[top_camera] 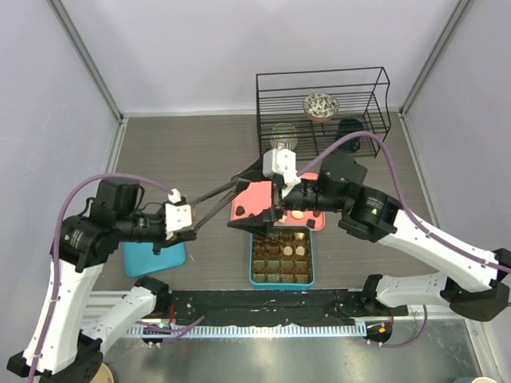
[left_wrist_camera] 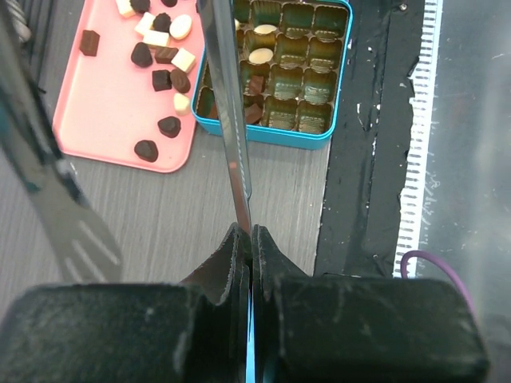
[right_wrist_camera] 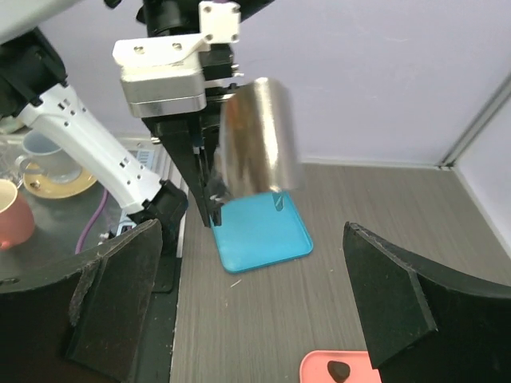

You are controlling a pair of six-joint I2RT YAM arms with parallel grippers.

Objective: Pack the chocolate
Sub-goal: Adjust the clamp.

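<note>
Chocolate (left_wrist_camera: 169, 126): most pieces lie loose on the pink tray (left_wrist_camera: 112, 104), which sits just beside the teal box (left_wrist_camera: 263, 137) on its far side. Dark, mid-brown and cream pieces are mixed together, bunched toward the end of the tray nearest the box. A few sit inside the box, each in its own compartment: three cream pieces and a couple of brown pieces.

Your left gripper (left_wrist_camera: 251, 239) is clamped tight on the near end of the metal tongs (left_wrist_camera: 227, 96). The tongs are spread. One blade reaches across the box's tray-side edge. The other, with a slotted tip, splays off away from the box; it's blurred in the left wrist view.

Your right gripper (right_wrist_camera: 251, 263) has its jaws wide and holds nothing. In the top view it hangs over the tray edge closest to the box, just behind the box. It's high above the tray.

The teal lid (top_camera: 156, 257) lies flat on the table left of the box, well apart from it, below the left gripper.

The wire rack (top_camera: 319, 75) stands behind the box, past the tray, with a patterned bowl (top_camera: 321, 105) on its shelf.
</note>
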